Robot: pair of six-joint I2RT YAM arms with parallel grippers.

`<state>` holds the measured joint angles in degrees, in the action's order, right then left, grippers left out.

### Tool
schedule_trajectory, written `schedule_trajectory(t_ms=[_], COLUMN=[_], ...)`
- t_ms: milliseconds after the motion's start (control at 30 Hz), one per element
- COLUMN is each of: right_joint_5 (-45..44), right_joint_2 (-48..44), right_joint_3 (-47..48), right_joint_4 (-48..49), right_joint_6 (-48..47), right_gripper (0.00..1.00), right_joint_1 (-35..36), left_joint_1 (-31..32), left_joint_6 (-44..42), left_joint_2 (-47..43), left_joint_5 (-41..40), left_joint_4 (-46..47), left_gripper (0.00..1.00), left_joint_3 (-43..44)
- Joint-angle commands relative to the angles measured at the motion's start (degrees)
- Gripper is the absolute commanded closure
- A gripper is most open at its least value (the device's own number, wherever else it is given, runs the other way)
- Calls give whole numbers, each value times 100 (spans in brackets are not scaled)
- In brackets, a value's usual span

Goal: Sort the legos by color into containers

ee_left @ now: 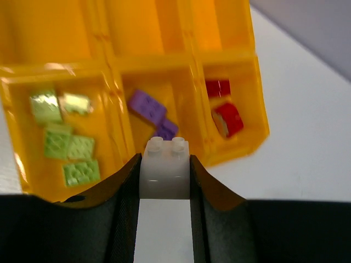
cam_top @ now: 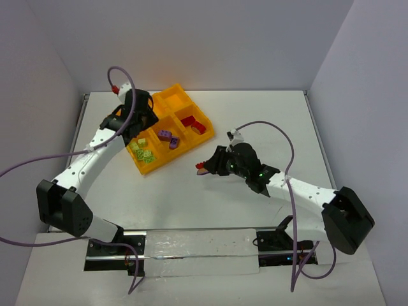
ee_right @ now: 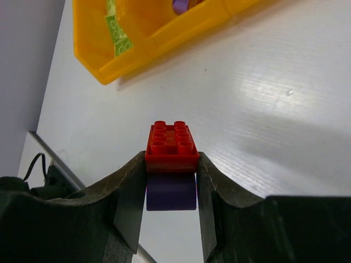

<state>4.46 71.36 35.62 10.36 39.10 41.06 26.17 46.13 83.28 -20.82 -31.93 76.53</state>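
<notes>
- White table point(cam_top: 191, 197), smooth with a faint sheen, closed in by plain grey walls point(cam_top: 204, 38).
- Right gripper point(ee_right: 171, 161), nearest, well short of the tray: dark curved fingers clamped tight on the sides of a red brick point(ee_right: 171, 141). It is a glossy studded brick with its studs facing the camera.
- Purple brick point(ee_right: 171, 193) stuck under the red one, sitting between the same fingers; the pair is held clear of the table.
- Left gripper point(ee_left: 164, 160), farther back above the tray: closed on a white brick point(ee_left: 164, 174), a smooth block with two round studs showing on top.
- Tray point(ee_left: 109, 60): orange-yellow, shiny plastic with square cells and raised dividers.
- Near row of cells, seen from the left wrist: flat green bricks point(ee_left: 68, 145) on the left, purple bricks point(ee_left: 147, 105) in the middle, red bricks point(ee_left: 227, 119) on the right.
</notes>
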Motion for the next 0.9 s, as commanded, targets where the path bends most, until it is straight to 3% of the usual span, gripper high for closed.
schedule_trajectory(t_ms=[0, 167, 400, 867], right_joint_5=[-384, -419, -420, -402], right_joint_2=[-490, -697, -824, -852], right_joint_3=[-107, -144, -160, -231], right_joint_4=[-251, -361, -437, -469], right_joint_6=[-310, -369, -446, -460], right_gripper=[100, 100, 100, 100], right_joint_1=[-129, -178, -195, -222], left_joint_1=[-724, -1552, -2040, -2177], left_joint_6=[-552, -593, -650, -830], left_joint_2=[286, 962, 2130, 3068], left_joint_5=[-440, -15, 93, 201], left_joint_4=[-41, 180, 248, 385], left_gripper=[100, 100, 100, 100], left_joint_3=[593, 911, 1440, 1985])
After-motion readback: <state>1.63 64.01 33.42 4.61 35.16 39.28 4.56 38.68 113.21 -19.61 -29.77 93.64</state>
